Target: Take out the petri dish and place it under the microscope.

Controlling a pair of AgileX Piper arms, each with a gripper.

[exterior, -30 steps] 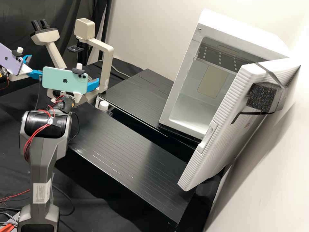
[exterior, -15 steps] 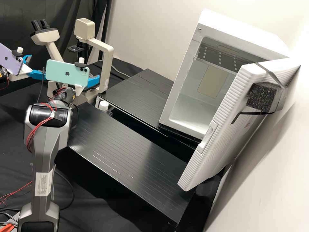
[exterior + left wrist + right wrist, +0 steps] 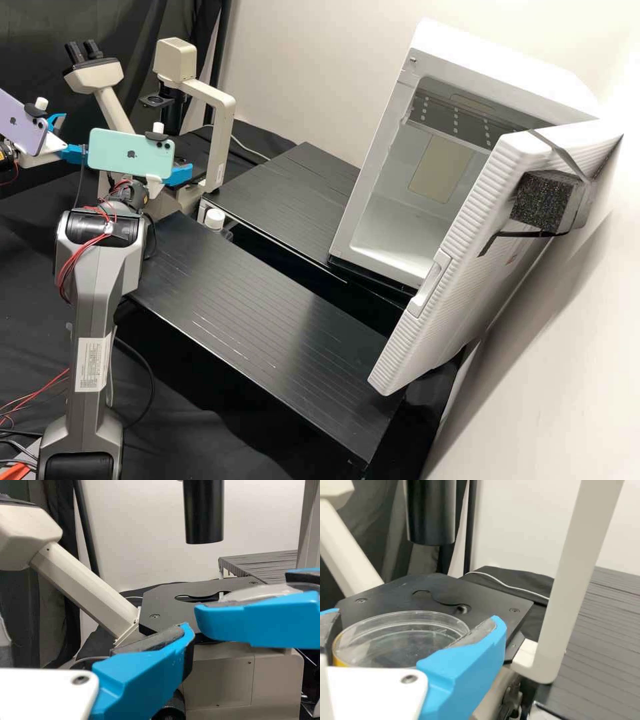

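Right gripper (image 3: pixel 185 172), high view: down at the microscope (image 3: pixel 217 110), body of the arm well clear of the open white cabinet (image 3: pixel 580 80). Left gripper (image 3: pixel 77 135) near it, 2 fingers spread, nothing between them. Best to place with the right arm alone and leave the left 1 parked so the 2 don't knock.

Left wrist view: petri dish (image 3: pixel 257 592) is between the right gripper's 2 fingers, at 1 edge of the black stage (image 3: pixel 170 592), lower than the dark tube (image 3: pixel 204 512). Likely step: centre it over the stage opening (image 3: pixel 202 597), under the tube. Stay low, come in level, keep the fingers off the plate, lower until the base sits flat, then ease both fingers out evenly so the dish doesn't drag or tip.

Right wrist view: dish pinched by its sides, by the stage edge nearest the gripper, short of the centre. Clear, round, shallow, glossy; 2 rim lines, so probably lidded. Orange-yellow tint low on 1 side. Looks near level. Contents: can't tell. Smooth wall may slip if squeezed unevenly; a lid could shift on a hard touchdown.
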